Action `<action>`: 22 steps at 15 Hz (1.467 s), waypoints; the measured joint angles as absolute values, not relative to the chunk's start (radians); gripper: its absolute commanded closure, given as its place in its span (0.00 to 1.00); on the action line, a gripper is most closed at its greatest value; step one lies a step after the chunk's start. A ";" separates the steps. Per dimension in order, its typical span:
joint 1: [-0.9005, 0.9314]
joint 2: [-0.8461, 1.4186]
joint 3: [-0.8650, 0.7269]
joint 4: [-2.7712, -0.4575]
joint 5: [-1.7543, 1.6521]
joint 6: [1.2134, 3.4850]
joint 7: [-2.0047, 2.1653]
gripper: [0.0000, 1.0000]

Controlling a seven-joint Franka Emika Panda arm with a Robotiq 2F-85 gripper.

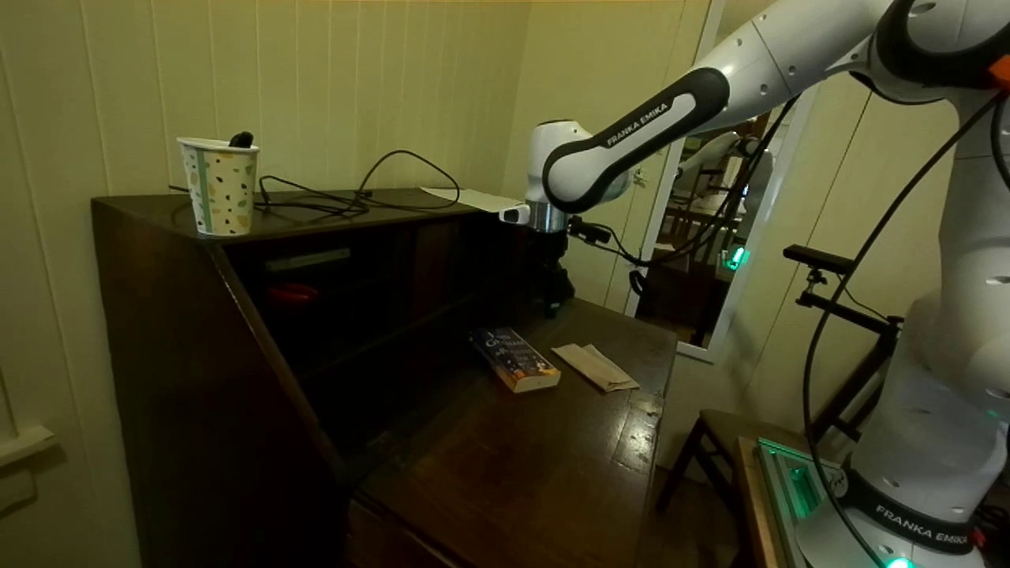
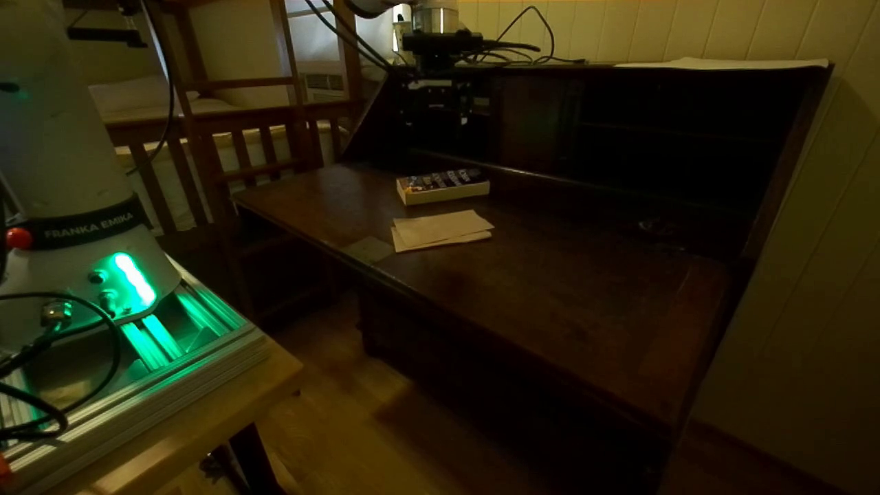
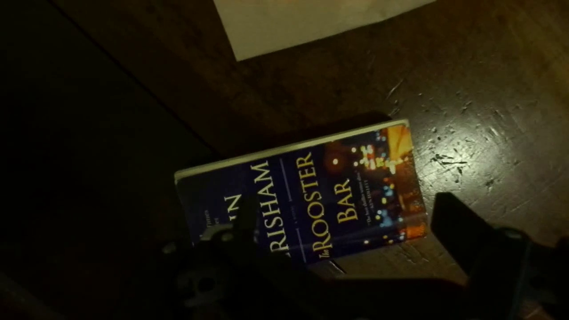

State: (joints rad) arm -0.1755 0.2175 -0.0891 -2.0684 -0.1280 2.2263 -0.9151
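The book [image 3: 306, 191] reads "The ROOSTER BAR", the arm [image 1: 651, 130] "FRANKA EMIKA".

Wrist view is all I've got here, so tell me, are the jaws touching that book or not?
Observer: Not touching. An exterior view shows a gap between the book and the jaws, which stand higher.
Operator: Okay. Is anything standing up on top of the desk, outside my picture?
Observer: Yes, a patterned cup stands near one end of it.
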 measured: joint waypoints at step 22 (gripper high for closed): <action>-0.170 0.408 -0.075 -2.020 -0.110 2.352 -0.936 0.00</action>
